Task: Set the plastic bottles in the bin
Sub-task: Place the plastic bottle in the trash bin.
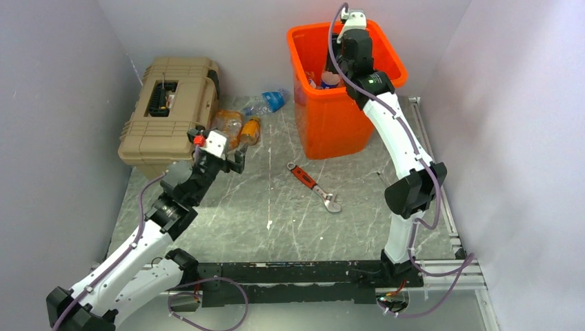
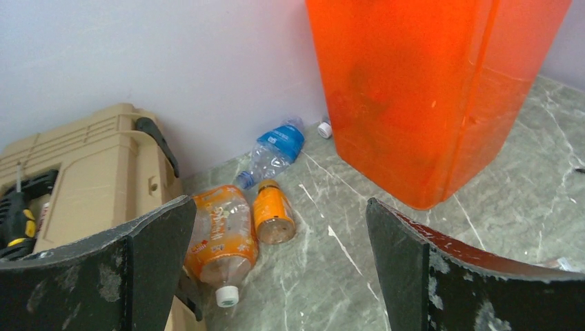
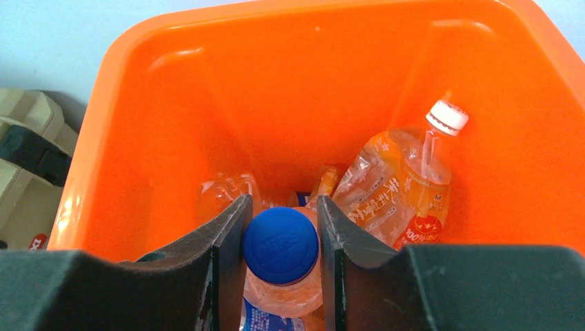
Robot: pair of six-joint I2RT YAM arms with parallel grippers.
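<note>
My right gripper [image 3: 283, 200] hangs over the open orange bin [image 3: 159, 103] and is shut on the neck of a blue-capped bottle [image 3: 281, 245]. Inside the bin lie an orange-labelled bottle with a white cap [image 3: 403, 179] and a crushed clear one [image 3: 221, 193]. My left gripper [image 2: 279, 203] is open high above the table, empty. Ahead of it lie a big orange-labelled bottle [image 2: 221, 238], a small orange bottle [image 2: 272, 214] and a clear blue-labelled bottle [image 2: 276, 148]. From above, the left gripper [image 1: 236, 157] sits just short of the orange bottles [image 1: 238, 127], left of the bin [image 1: 324, 131].
A tan toolbox [image 1: 169, 103] stands at the back left, touching the big orange bottle, with a screwdriver [image 2: 17, 221] lying on its lid. A red-handled wrench [image 1: 314, 186] lies mid-table in front of the bin. A loose white cap [image 2: 325, 129] rests by the bin's foot. Walls close in on three sides.
</note>
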